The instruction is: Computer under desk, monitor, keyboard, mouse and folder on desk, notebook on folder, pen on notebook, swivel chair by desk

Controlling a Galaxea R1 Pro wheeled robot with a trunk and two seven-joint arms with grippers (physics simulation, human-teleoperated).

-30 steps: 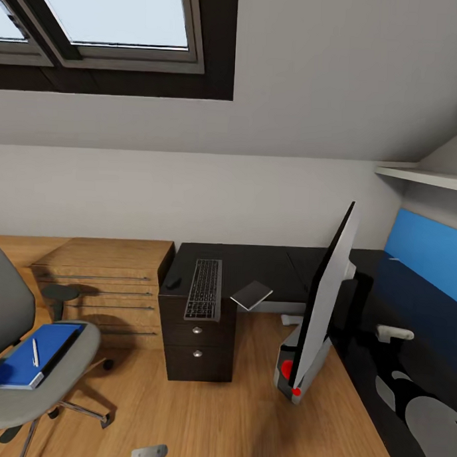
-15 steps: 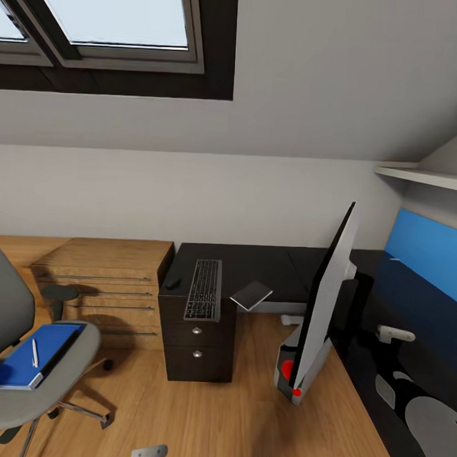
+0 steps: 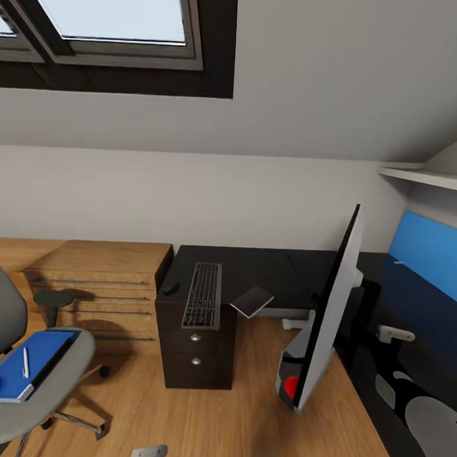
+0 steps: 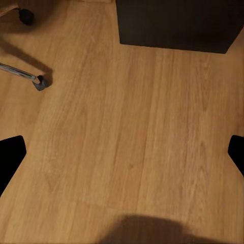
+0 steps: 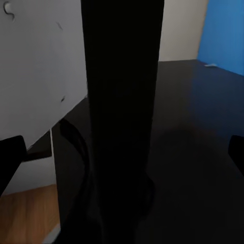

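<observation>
The floor (image 3: 247,415) is showing warm wood grain, matt. The desk (image 3: 266,270) top is looking smooth, faintly glossy black. The swivel chair (image 3: 22,379) seat is appearing cloth-like grey, its legs shiny metal.

You saw the keyboard (image 3: 203,295), the mouse (image 3: 170,288) and the notebook (image 3: 252,301) lying on the desk (image 3: 267,267); the pen (image 3: 25,362) lay on the folder (image 3: 23,372) on the swivel chair (image 3: 45,400).

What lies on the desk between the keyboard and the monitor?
In the head view, the notebook lies between the keyboard and the monitor, tilted at the desk edge.
</observation>
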